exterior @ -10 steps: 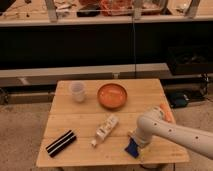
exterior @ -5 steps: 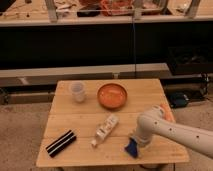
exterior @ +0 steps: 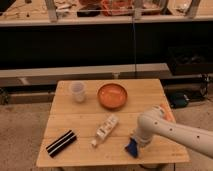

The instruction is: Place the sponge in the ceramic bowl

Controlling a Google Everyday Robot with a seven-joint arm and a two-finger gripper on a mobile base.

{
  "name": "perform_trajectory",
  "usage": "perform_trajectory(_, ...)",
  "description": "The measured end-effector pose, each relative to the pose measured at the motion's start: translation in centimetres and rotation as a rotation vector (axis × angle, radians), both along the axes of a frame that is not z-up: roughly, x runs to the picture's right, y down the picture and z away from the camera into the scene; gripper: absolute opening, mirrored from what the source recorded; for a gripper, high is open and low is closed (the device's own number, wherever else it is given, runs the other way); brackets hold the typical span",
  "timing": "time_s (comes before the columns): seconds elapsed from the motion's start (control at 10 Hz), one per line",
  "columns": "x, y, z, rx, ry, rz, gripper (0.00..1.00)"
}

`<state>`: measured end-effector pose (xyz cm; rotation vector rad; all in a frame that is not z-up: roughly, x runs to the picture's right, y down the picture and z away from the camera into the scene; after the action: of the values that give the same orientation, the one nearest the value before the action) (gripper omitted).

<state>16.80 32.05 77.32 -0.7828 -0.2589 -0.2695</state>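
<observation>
The ceramic bowl, shallow and orange-brown, stands empty at the back middle of the wooden table. The sponge is a small blue block lying near the table's front edge, right of centre. My gripper reaches down from the white arm that enters from the right. It sits right on top of the sponge and is shut on it, with the sponge still down at the tabletop. The arm's end hides the upper part of the sponge.
A translucent whitish cup stands left of the bowl. A white bottle lies on its side in the middle. A black striped block lies at the front left. A dark shelf runs behind the table.
</observation>
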Motion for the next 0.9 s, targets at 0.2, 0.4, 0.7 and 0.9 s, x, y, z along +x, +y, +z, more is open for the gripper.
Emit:
perform_trajectory(0.2, -0.09, -0.06, 0.01, 0.000, 0.002, 0.003, 0.06)
perform_trajectory(0.4, -0.84, -0.52, 0.25, 0.009, 0.005, 0.004, 0.13)
perform_trajectory(0.7, -0.65, -0.65, 0.32, 0.013, 0.010, 0.004, 0.32)
perform_trajectory(0.9, -0.98, -0.96, 0.42, 0.022, 0.013, 0.007, 0.23)
